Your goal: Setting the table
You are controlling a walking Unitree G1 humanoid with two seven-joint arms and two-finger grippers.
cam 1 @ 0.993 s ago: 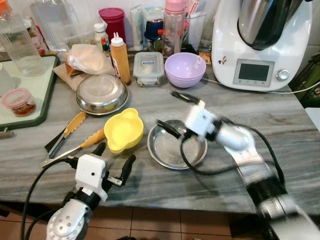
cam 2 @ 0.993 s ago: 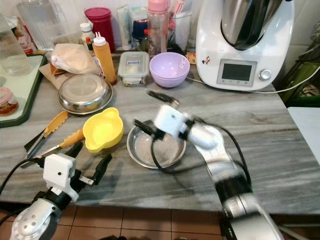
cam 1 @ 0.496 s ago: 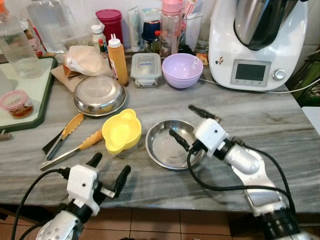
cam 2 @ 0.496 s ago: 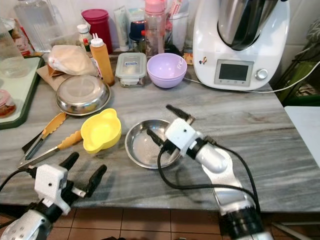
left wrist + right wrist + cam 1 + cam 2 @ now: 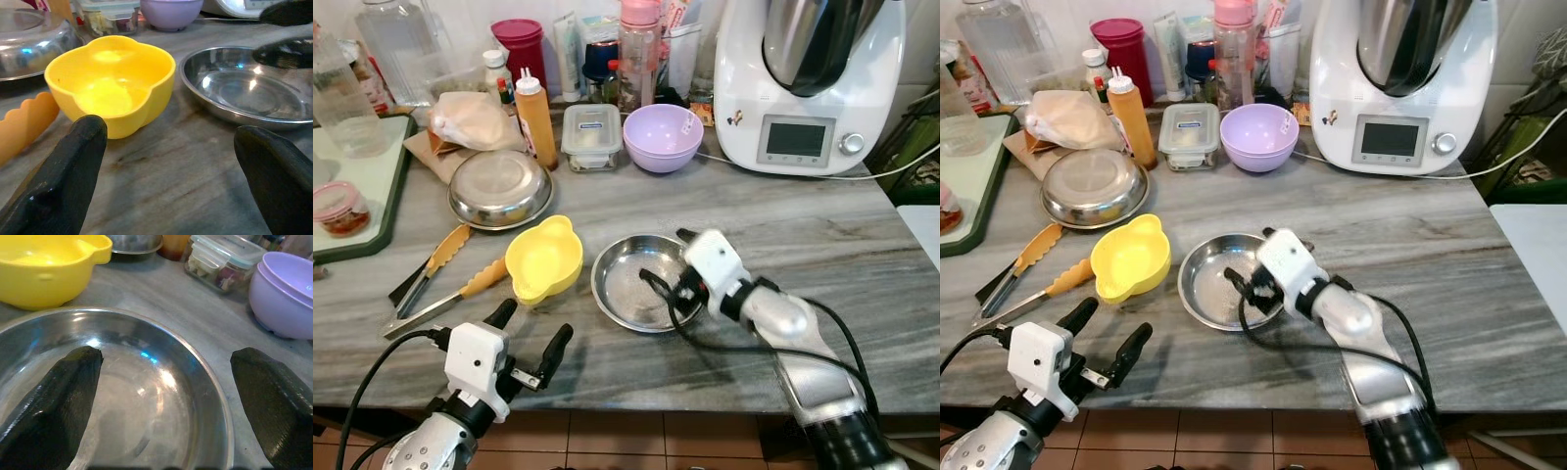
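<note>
The left gripper [image 5: 530, 330] is hovering at the counter's front edge, fingers spread wide, short of the yellow bowl [image 5: 544, 258]. The right gripper [image 5: 668, 262] is reaching over the steel dish [image 5: 628, 290] beside that bowl, its fingers parted: one over the dish's hollow, the other past its rim. Orange-tipped tongs [image 5: 445, 276] are lying on the bowl's other side. Behind the bowl are sitting an upturned steel plate [image 5: 501, 188], a sauce bottle [image 5: 535, 117], a lidded container [image 5: 591, 136] and a purple bowl [image 5: 663, 136]. Since a moment ago, the right gripper has been sinking lower over the dish.
</note>
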